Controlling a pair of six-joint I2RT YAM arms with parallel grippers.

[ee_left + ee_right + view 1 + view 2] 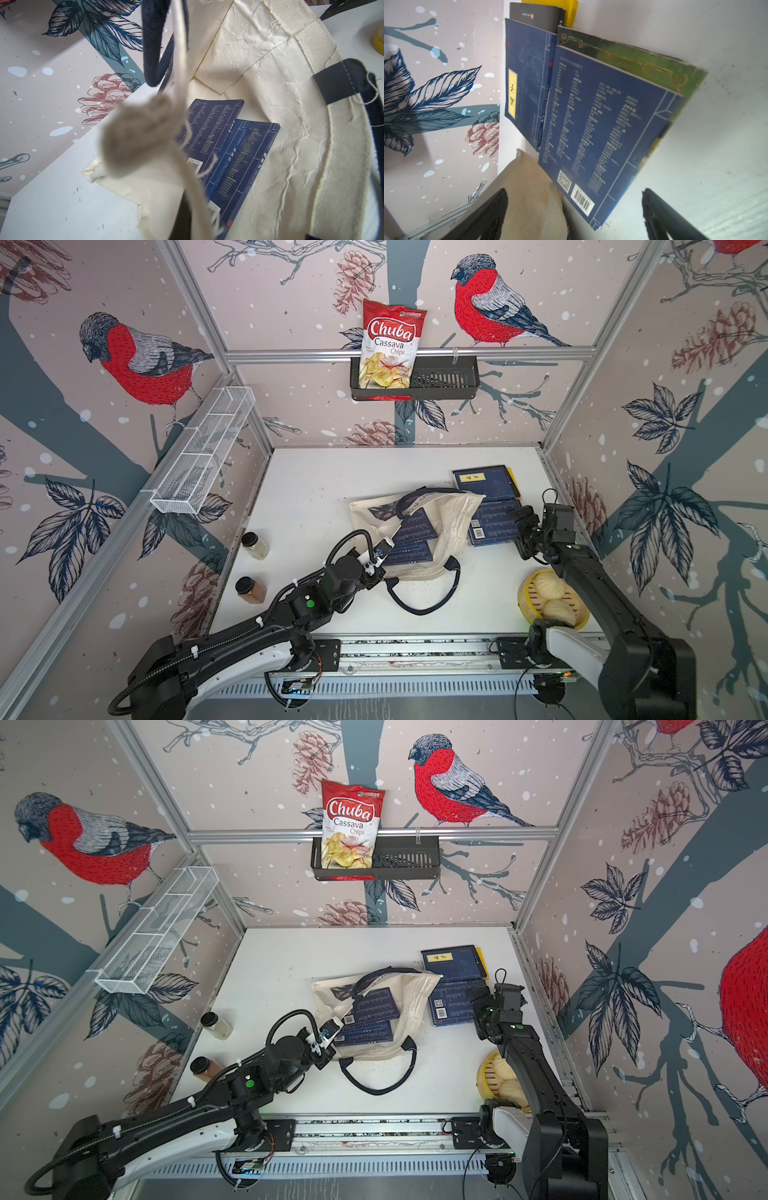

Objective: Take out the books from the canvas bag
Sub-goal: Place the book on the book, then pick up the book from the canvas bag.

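The cream canvas bag (453, 522) (411, 1006) lies mid-table with its mouth towards me. My left gripper (384, 549) (336, 1025) is shut on the bag's upper rim and holds it up. Two navy books (413, 531) (376, 1002) (209, 128) lie overlapping inside the bag. To the bag's right, more books (494, 522) (453, 1002) (602, 124) lie stacked on the table, navy on top, with green (654, 68), black (535, 16) and yellow (571, 10) ones beneath. My right gripper (521, 526) (574, 199) hovers open over the stack's right edge, holding nothing.
A yellow steamer of buns (552, 601) sits at the near right under my right arm. Two spice jars (254, 545) (250, 590) stand at the left edge. The bag's navy handle (419, 605) loops on the table. A chips bag (390, 344) sits in a wall basket.
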